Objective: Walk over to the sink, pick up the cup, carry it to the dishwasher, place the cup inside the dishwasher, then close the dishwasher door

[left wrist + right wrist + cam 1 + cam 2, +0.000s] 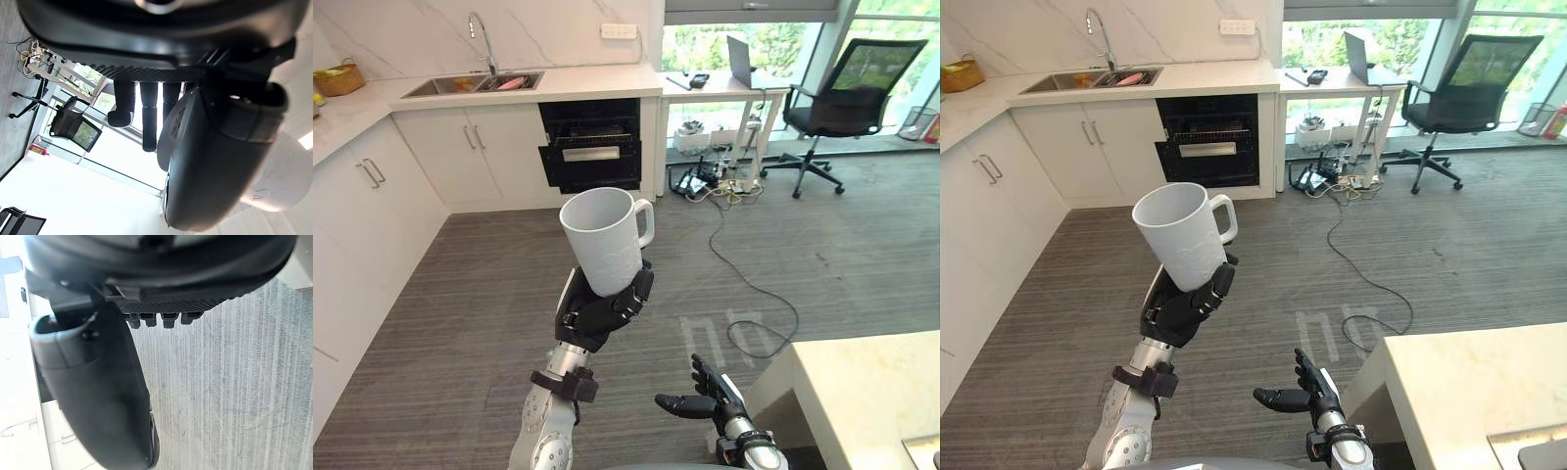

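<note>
I count one cup (pixel 604 238), one sink (pixel 475 85), one tap (pixel 481 39), one dishwasher (pixel 590 147), one basket (pixel 339 77), one socket (pixel 619 30), one desk (pixel 715 86), one laptop (pixel 740 61), one chair (pixel 862 78). Hands of mine: two, the left hand (pixel 602 308) and the right hand (pixel 710 397).

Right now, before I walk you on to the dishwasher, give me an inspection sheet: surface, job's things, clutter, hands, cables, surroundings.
Surface: grey striped floor runs ahead to the white cabinets.
Job's things: white cup upright and held up, handle to the right; dishwasher under the counter to the right of the sink, its front looks ajar.
Clutter: basket on the left counter; some items in the sink.
Hands: left hand curled round the cup's base; right hand low, fingers relaxed, empty.
Cables: leads and power strips under the desk.
Surroundings: laptop on the desk, office chair, pale countertop near right.
</note>
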